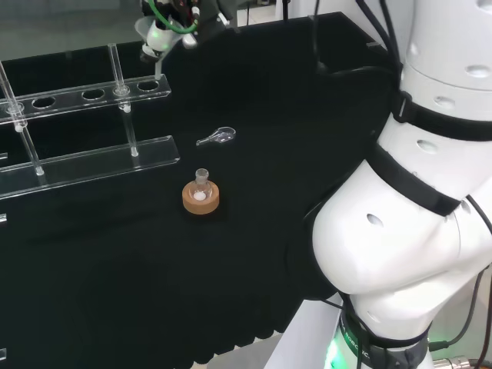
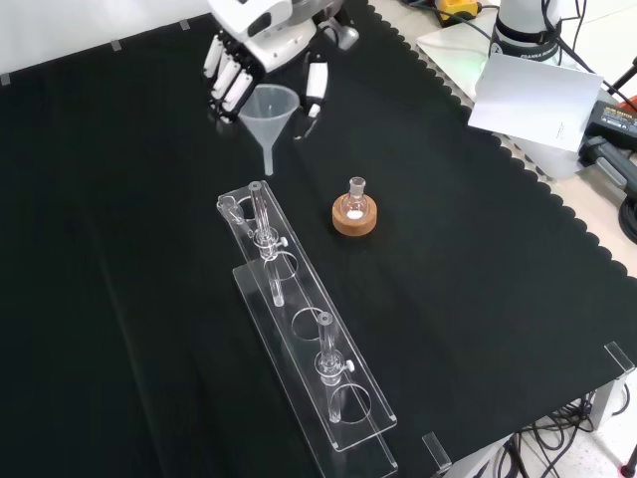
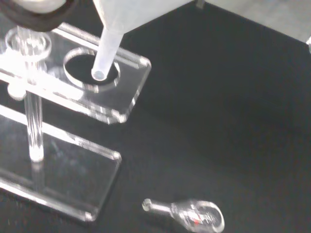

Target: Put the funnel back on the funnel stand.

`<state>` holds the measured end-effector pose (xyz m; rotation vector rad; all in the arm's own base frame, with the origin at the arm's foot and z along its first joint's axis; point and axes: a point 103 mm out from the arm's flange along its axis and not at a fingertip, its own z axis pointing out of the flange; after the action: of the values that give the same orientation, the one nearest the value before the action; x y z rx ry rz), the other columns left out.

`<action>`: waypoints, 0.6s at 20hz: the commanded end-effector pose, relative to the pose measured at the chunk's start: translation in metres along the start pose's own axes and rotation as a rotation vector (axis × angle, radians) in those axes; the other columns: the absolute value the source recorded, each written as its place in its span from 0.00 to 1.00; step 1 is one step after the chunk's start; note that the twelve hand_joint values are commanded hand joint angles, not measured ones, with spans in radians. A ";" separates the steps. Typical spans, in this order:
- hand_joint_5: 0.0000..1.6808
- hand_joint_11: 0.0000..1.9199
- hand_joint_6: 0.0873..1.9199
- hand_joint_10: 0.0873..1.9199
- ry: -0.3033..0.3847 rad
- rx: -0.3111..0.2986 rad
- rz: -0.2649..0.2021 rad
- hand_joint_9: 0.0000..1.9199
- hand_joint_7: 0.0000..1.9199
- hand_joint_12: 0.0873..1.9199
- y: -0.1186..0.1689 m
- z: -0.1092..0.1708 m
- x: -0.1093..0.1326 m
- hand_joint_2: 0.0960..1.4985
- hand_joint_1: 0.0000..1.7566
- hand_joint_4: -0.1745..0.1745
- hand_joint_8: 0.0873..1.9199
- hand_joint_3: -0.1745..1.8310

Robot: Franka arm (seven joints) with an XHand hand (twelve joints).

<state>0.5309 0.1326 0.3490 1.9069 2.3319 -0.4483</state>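
Observation:
My hand [image 2: 261, 38] is shut on the rim of a clear plastic funnel [image 2: 271, 108], with fingers on one side and the thumb on the other. The funnel hangs upright with its stem pointing down, above the end of the clear acrylic funnel stand [image 2: 296, 296]. In the wrist view the funnel's stem [image 3: 107, 47] ends over the end hole [image 3: 80, 65] of the stand's top plate [image 3: 131, 73], still above it. In the head view the hand [image 1: 171, 15] and funnel [image 1: 156, 38] hover over the right end of the stand [image 1: 65, 100].
A small flask on a cork ring [image 2: 354, 211] stands right of the stand in the front view, and shows in the head view too [image 1: 201, 196]. A small pear-shaped glass flask [image 1: 217, 136] lies on the cloth between cork ring and stand [image 3: 190, 214]. Upright posts [image 2: 264, 214] rise from the stand.

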 end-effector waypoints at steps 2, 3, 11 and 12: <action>0.53 0.47 0.27 0.06 0.003 0.001 -0.060 0.60 0.35 0.51 0.036 -0.002 0.019 0.50 0.50 0.59 0.29 0.31; 0.53 0.47 0.27 0.06 0.002 0.006 -0.062 0.60 0.35 0.51 0.038 0.000 0.020 0.50 0.50 0.59 0.29 0.31; 0.53 0.47 0.27 0.06 -0.001 0.039 -0.045 0.60 0.35 0.51 0.045 0.016 0.014 0.50 0.50 0.58 0.29 0.31; 0.53 0.47 0.27 0.06 0.000 0.040 -0.044 0.60 0.35 0.51 0.046 0.017 0.013 0.50 0.50 0.58 0.29 0.31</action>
<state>0.5696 0.1528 0.3257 1.8679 2.3927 -0.4931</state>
